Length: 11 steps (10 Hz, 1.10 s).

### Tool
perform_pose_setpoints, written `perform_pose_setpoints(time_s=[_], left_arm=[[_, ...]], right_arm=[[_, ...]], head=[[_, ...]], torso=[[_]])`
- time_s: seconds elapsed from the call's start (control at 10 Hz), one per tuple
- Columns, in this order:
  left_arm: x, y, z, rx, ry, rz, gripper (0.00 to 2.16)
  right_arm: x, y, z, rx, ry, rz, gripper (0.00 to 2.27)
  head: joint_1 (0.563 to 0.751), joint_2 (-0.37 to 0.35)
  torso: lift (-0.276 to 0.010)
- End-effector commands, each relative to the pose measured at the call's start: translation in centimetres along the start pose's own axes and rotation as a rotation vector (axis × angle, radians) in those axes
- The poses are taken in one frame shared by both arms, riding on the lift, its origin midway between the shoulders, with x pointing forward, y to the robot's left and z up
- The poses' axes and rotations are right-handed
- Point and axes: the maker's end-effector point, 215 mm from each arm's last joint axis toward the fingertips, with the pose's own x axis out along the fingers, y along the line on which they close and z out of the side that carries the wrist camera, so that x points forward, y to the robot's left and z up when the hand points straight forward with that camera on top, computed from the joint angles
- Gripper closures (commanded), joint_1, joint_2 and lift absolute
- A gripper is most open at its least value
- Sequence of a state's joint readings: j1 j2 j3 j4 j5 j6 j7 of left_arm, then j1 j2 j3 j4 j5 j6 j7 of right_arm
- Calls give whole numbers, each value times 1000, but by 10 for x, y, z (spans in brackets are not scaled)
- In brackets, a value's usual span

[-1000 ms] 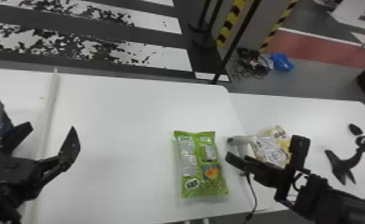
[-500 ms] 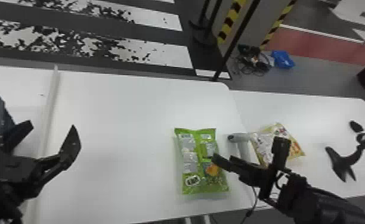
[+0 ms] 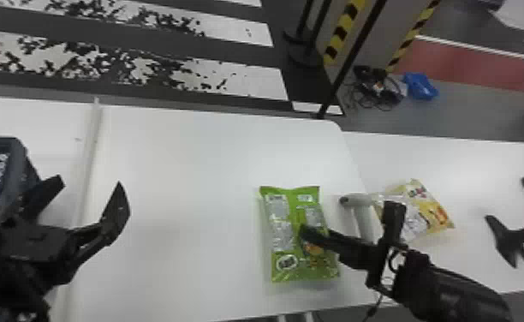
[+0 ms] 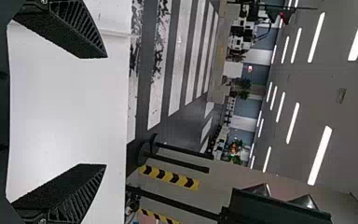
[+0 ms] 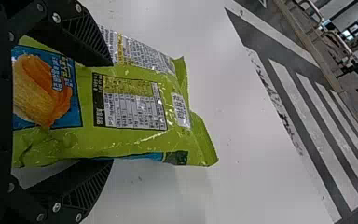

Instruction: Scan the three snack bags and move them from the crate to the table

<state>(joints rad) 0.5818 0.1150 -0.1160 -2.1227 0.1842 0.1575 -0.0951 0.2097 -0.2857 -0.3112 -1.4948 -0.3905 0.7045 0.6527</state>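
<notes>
In the head view, the green snack bag (image 3: 280, 227) lies on the table with its printed back up. My right gripper (image 3: 349, 220) is low at its right side, one finger over the bag. In the right wrist view, my right gripper (image 5: 112, 113) is open around the green bag (image 5: 130, 142); the lower finger is partly hidden behind it. A yellow snack bag (image 3: 434, 210) lies farther right, beside the grey scanner (image 3: 361, 214). My left gripper (image 3: 90, 183) stays open by the crate (image 3: 19, 160); in the left wrist view, nothing is between the fingers of my left gripper (image 4: 106, 111).
The white table (image 3: 180, 192) spans the middle, with a raised strip (image 3: 90, 145) along its left side. A second white table (image 3: 385, 150) adjoins on the right, bearing a black stand (image 3: 509, 240). A cable hangs near the front edge by my right arm.
My right gripper has moved left, from beside the scanner to over the green bag. More of the yellow bag is now uncovered. The left arm has kept still.
</notes>
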Motion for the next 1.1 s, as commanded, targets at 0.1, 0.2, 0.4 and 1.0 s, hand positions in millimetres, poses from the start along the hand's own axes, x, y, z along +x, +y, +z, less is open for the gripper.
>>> perform_pose_setpoints(time_s=[0.1,0.2,0.4,1.0], left_arm=[[0,0,-3,-2,6,1,29],[1,0,-4,-4,8,1,29],[1,2,-2,0,3,3,29],[2,6,-11,1,32,7,29]], right_arm=[[2,3,-11,39,66,20,2243],[-4,14,-11,50,78,48,2243],[-27,49,9,72,70,119,2243],[-137,-126,222,284,-788,-270,2246]], head=[[695,-260],[695,-256],[695,-245],[695,-350]], torso=[[-62],[-62],[-62],[-62]])
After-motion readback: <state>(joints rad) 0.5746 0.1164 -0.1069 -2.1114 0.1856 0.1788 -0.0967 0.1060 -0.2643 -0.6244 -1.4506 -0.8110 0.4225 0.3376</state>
